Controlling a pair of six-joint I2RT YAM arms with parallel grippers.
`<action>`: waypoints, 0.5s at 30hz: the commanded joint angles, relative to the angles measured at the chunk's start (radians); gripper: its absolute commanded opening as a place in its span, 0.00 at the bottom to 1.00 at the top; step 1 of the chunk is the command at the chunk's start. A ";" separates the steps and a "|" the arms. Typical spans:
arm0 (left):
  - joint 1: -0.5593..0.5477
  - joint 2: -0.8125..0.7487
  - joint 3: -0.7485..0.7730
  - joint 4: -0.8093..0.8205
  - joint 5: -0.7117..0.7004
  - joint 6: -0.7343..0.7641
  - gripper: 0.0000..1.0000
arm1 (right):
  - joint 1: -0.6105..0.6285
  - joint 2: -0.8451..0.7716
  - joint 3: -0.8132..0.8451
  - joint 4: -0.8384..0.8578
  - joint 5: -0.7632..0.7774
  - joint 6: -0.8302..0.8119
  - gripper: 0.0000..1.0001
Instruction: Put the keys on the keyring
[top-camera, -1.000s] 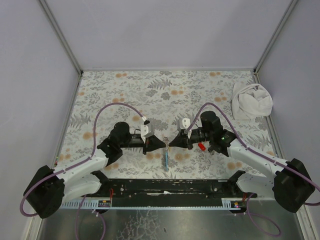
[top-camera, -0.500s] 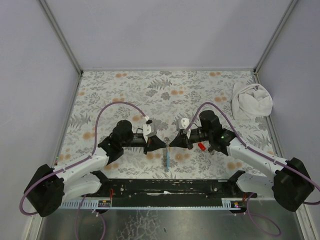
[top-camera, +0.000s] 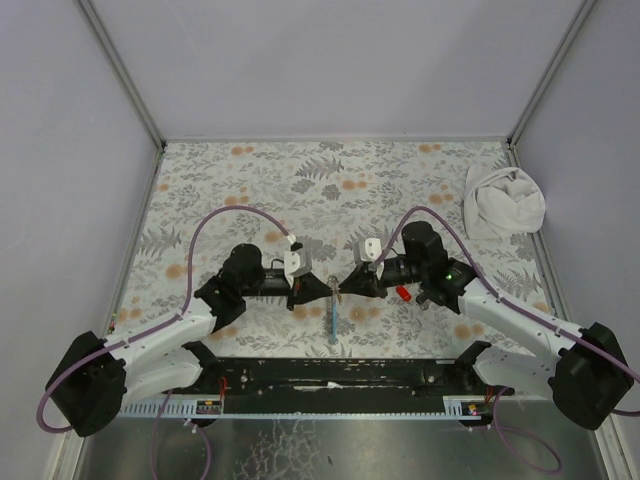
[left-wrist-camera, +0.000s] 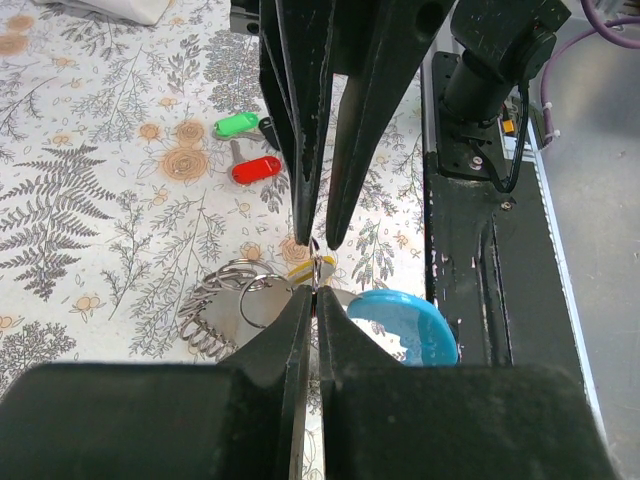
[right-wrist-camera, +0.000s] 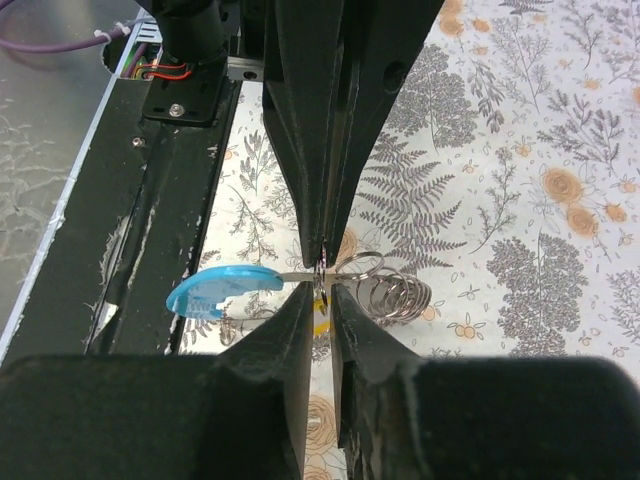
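Both arms reach low and inward over the table (top-camera: 300, 180), forearms near level, so the left claw (left-wrist-camera: 316, 295) and right claw (right-wrist-camera: 322, 298) meet tip to tip at its near middle. The left claw is clamped on the keyring (right-wrist-camera: 215, 290); the right claw is slightly open at it. The red key (left-wrist-camera: 256, 169) and green key (left-wrist-camera: 236, 125) lie on the table beside the right arm

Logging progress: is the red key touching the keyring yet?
Apart. The left wrist view shows bare tablecloth between the red key and the keyring.
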 joint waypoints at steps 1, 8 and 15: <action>-0.006 -0.011 -0.018 0.091 -0.003 -0.005 0.00 | 0.010 -0.027 0.026 0.021 0.015 -0.023 0.23; -0.006 -0.026 -0.038 0.118 0.003 -0.007 0.00 | 0.010 -0.052 0.010 -0.021 0.081 -0.059 0.35; -0.006 -0.034 -0.045 0.130 0.018 -0.008 0.00 | 0.010 -0.021 0.018 -0.024 0.017 -0.079 0.33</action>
